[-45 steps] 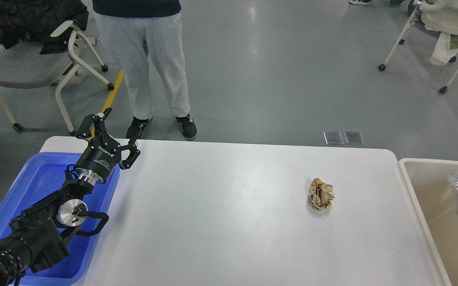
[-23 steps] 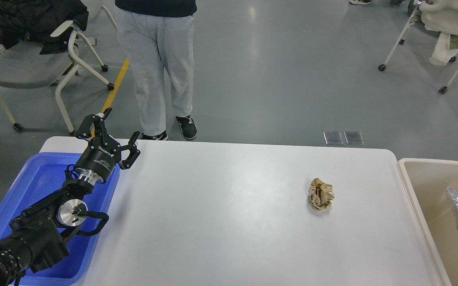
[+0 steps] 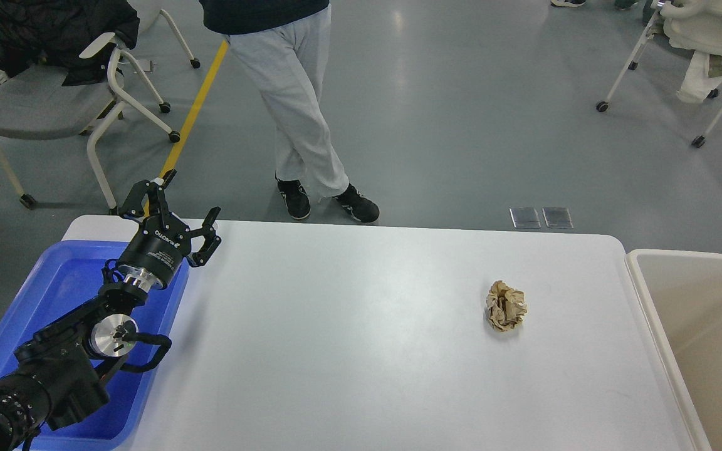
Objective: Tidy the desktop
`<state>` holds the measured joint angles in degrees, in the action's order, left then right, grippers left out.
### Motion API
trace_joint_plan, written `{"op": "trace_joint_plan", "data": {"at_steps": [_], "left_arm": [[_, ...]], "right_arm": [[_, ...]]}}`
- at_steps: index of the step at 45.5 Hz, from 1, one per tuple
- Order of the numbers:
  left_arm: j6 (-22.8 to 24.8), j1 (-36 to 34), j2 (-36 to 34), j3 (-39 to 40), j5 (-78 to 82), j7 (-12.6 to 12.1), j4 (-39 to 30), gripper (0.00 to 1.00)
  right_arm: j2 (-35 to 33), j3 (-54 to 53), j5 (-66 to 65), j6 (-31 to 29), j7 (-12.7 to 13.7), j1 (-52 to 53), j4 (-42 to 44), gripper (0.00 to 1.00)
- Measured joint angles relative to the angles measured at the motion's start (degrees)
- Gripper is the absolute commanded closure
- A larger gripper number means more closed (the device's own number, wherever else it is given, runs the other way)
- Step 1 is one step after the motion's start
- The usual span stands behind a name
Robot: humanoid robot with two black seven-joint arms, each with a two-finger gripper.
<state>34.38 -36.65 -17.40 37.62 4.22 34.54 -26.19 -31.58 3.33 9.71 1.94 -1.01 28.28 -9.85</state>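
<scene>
Only part of the scene could be read clearly: my right arm and its gripper were outside the head view altogether, the beige plastic bin [image 3: 699, 351] at the right was cut off by the frame's right and bottom edges, and the blue plastic tray [image 3: 54, 294] at the left was largely covered by my own black left arm, so I could not tell what lay beneath it. The person in pale grey trousers [image 3: 298, 106] beyond the far edge was cropped at the waist. My left gripper [image 3: 190, 200] hung over the far left corner, above the tray's inner rim, with its two fingers spread wide and nothing between them. The large, smooth white rectangular desktop [image 3: 348, 338] filled the middle of the view between tray and bin, its near edge cut off by the bottom of the frame. On its right half sat a crumpled ball of brown paper [image 3: 506, 305], alone, well apart from my gripper and nearer the bin than the tray. Compared with the earlier frames, my left arm and its parted fingers had kept the same pose, and the paper ball had not shifted. The crinkled silver foil bundle that had shown at the bin's right side a second before, lower half a second later, was no longer visible, and the bin's visible interior showed bare beige. The person had stepped rightward along the far edge, legs now crossed.
</scene>
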Motion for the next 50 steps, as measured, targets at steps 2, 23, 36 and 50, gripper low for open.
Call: {"op": "trace_joint_plan", "data": {"at_steps": [2,23,36,50], "left_arm": [[0.0,0.0,0.0,0.0,0.0,0.0,0.0,0.0],[0.0,-0.1,0.0,0.0,0.0,0.0,0.0,0.0],[0.0,-0.1,0.0,0.0,0.0,0.0,0.0,0.0],[0.0,0.0,0.0,0.0,0.0,0.0,0.0,0.0]], "right_arm": [[-0.1,0.0,0.0,0.0,0.0,0.2,0.0,0.01],[-5.1,-1.9,-0.4,0.2,0.0,7.2,-0.4,0.01],[-9.5,-10.3,-0.1,-0.3,0.4,14.5,-2.7,0.0],[-15.2,-25.1,0.1,-0.5,0.1,18.6,-17.5,0.0]]}}
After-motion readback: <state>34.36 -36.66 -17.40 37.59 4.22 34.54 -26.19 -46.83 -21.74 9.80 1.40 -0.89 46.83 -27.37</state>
